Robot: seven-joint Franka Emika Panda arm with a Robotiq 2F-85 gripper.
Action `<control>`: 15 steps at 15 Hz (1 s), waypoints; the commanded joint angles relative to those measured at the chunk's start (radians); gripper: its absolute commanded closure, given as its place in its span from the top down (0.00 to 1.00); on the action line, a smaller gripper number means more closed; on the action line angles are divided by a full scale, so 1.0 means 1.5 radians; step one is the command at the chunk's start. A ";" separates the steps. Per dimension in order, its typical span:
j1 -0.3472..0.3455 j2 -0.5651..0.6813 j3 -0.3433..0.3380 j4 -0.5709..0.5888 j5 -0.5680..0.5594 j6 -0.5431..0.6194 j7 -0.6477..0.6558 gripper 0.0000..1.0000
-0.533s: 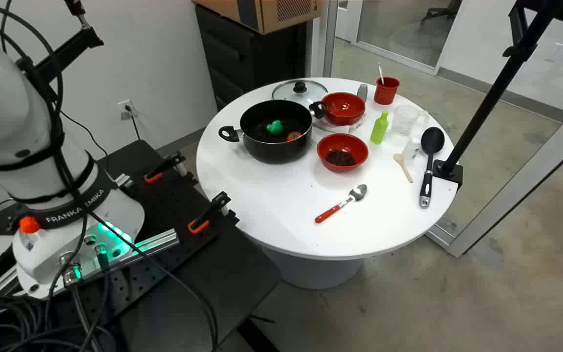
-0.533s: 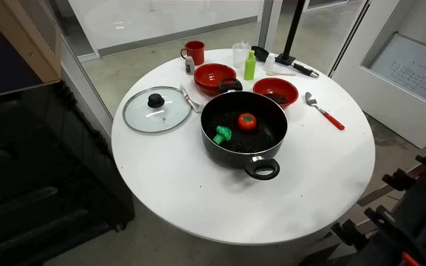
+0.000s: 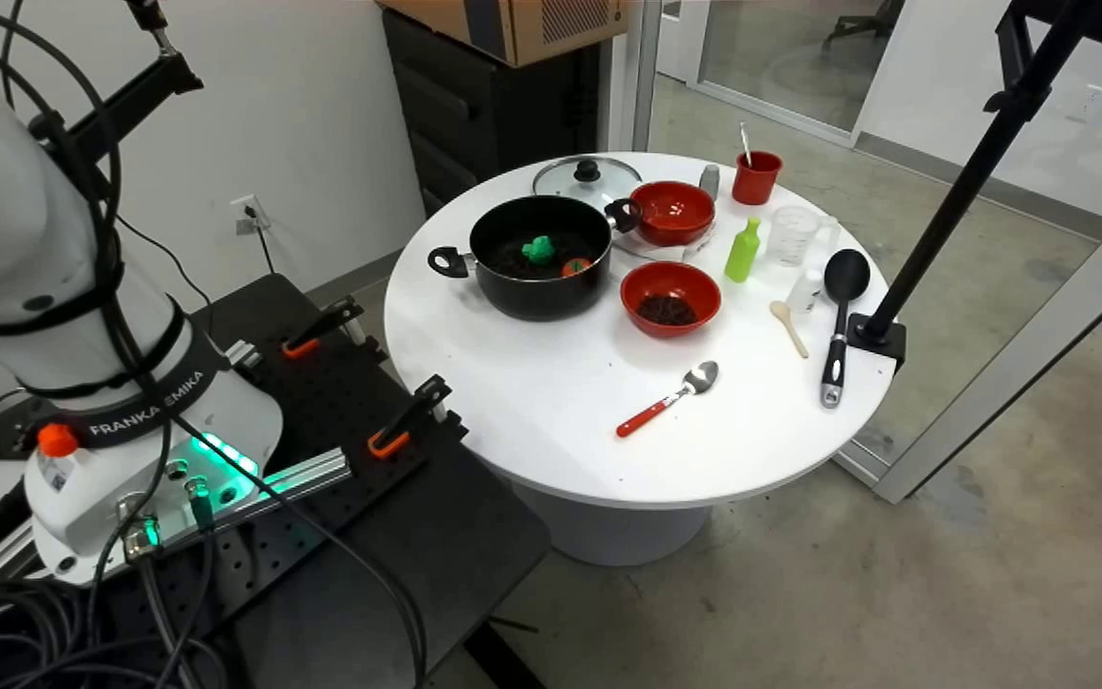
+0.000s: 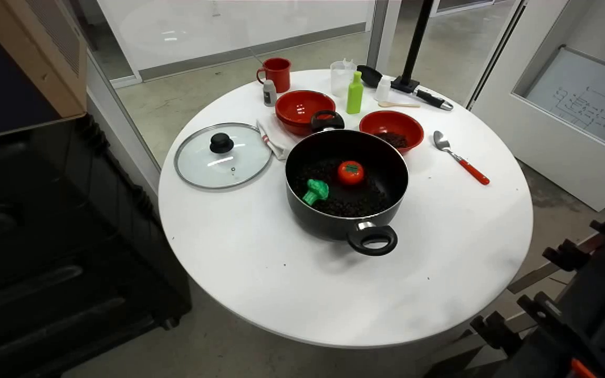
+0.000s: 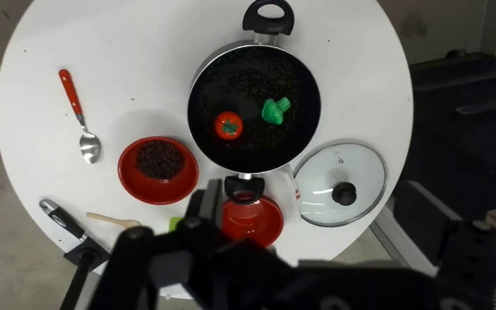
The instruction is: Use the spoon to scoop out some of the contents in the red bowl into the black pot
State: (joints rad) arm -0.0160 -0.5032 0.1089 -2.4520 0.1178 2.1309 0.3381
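The gripper (image 5: 312,197) has its two fingers spread wide, holding nothing, above the round white table (image 5: 360,86). The black pot (image 4: 329,226) has a tomato (image 5: 228,125) and broccoli (image 5: 272,113) in it. Just beside it is the red bowl (image 5: 153,193) with small dark bits (image 5: 160,159) inside, and the spoon (image 5: 77,107) lies near that bowl.

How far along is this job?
Done: the round black pot stands uncovered; whether its dark grains were scooped is unclear. In hand: nothing; the jaws stand open. Left, apparently: grasping, scooping; the red-handled metal spoon lies on the white table near the glossy red bowl of dark contents.
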 commanded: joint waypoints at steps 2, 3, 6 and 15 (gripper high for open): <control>-0.056 -0.015 -0.020 -0.129 -0.054 0.151 0.012 1.00; -0.069 -0.012 -0.025 -0.153 -0.063 0.181 0.015 1.00; -0.111 0.011 -0.058 -0.208 -0.068 0.247 0.006 1.00; -0.191 0.218 -0.197 -0.180 -0.065 0.301 -0.113 1.00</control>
State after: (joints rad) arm -0.2839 -0.3270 -0.1294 -2.7817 0.0286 2.5463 0.2392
